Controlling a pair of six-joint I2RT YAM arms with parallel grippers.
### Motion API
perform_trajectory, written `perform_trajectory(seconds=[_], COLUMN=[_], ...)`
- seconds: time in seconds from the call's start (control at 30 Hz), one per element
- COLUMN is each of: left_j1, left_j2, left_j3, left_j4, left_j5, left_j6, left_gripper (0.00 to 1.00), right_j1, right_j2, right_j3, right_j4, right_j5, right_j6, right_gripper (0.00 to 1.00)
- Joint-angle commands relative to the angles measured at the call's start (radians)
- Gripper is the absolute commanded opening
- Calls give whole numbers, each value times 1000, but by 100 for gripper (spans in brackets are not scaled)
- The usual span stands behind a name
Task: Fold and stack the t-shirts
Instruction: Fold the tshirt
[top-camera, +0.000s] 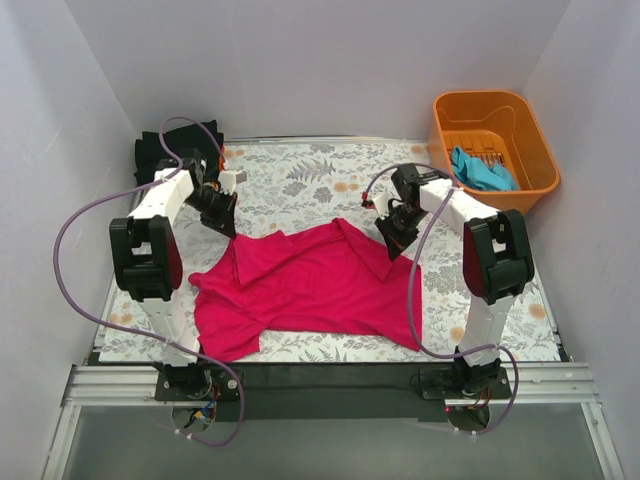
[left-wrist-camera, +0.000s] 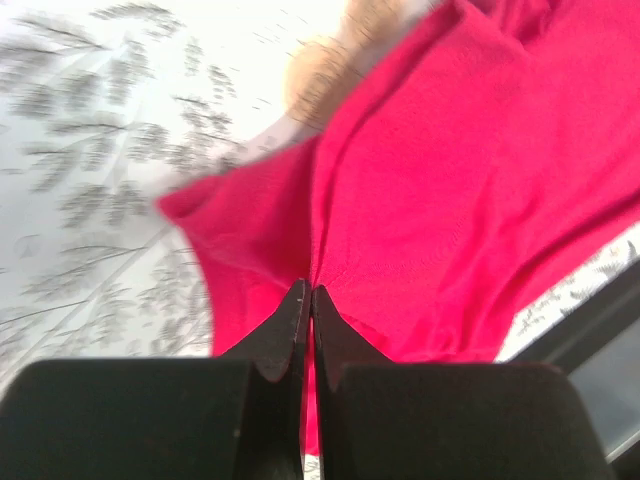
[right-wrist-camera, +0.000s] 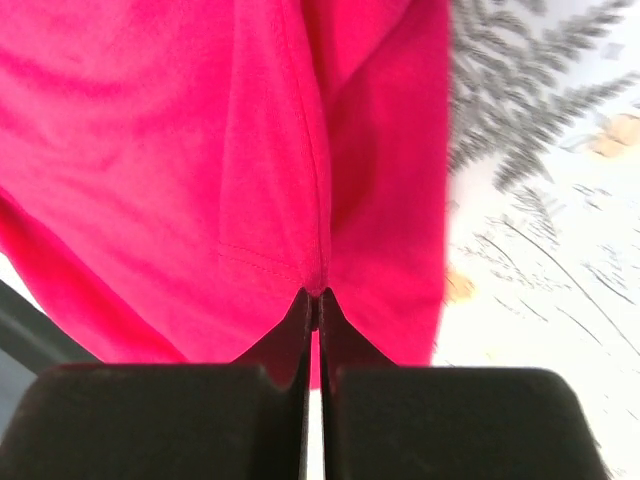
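A magenta-pink t-shirt (top-camera: 310, 285) lies spread and rumpled in the middle of the floral table. My left gripper (top-camera: 228, 226) is shut on its upper left edge; in the left wrist view the cloth (left-wrist-camera: 450, 180) runs out from between the closed tips (left-wrist-camera: 308, 292). My right gripper (top-camera: 392, 243) is shut on its upper right edge, the cloth (right-wrist-camera: 200, 150) pinched at a seam at the tips (right-wrist-camera: 313, 294). A teal-blue t-shirt (top-camera: 482, 170) lies in the orange basket (top-camera: 535, 135). A folded black shirt (top-camera: 155, 150) sits at the back left, with the orange-red plug of a cable (top-camera: 220, 158) beside it.
The orange plastic basket stands at the back right corner. White walls close in the table on three sides. Purple cables loop from both arms. The table's black front rail (top-camera: 330, 375) runs along the near edge.
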Motion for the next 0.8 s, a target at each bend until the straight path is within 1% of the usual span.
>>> perform_trajectory(seconds=[0.0,0.17,0.2,0.23,0.27,0.37,0.4,0.43,0.5,0.57,0.63,0.67,0.73,0.77], left_j1=[43,45,45,43,43,23,7,8,-50,-60,-60,-60,-44,-29], left_j2=[-91,-86,-80,-76,-69,-83,-95,-133,-164,-178,-175,-181,-189,-186], left_j3=[82,93,92,90,86,6,-28,-110,-181,-236,-240,-234,-200,-132], left_j4=[48,102,97,80,32,-50,-58,-58,-47,-17,0,37,78,106], left_j5=[-37,-106,-97,-45,-13,88,90,84,60,31,17,3,-26,-26], left_j6=[-33,-35,-27,5,22,132,162,224,251,236,211,179,115,78], left_gripper=[0,0,0,0,0,0,0,0,0,0,0,0,0,0], right_j1=[-5,-30,-33,-36,-36,-38,-38,-38,-36,-36,-36,-38,-38,-39], right_j2=[-60,-51,-45,-43,-41,-40,-43,-44,-44,-43,-38,-40,-44,-47], right_j3=[56,123,127,130,128,107,99,93,79,77,85,90,125,142], right_j4=[-40,-50,-54,-54,-56,-63,-63,-63,-65,-65,-66,-68,-74,-79], right_j5=[61,118,119,118,113,99,99,104,102,98,101,105,127,139], right_j6=[-40,-69,-71,-75,-77,-79,-82,-82,-88,-88,-89,-91,-100,-106], right_gripper=[1,1,1,1,1,1,1,1,1,1,1,1,1,1])
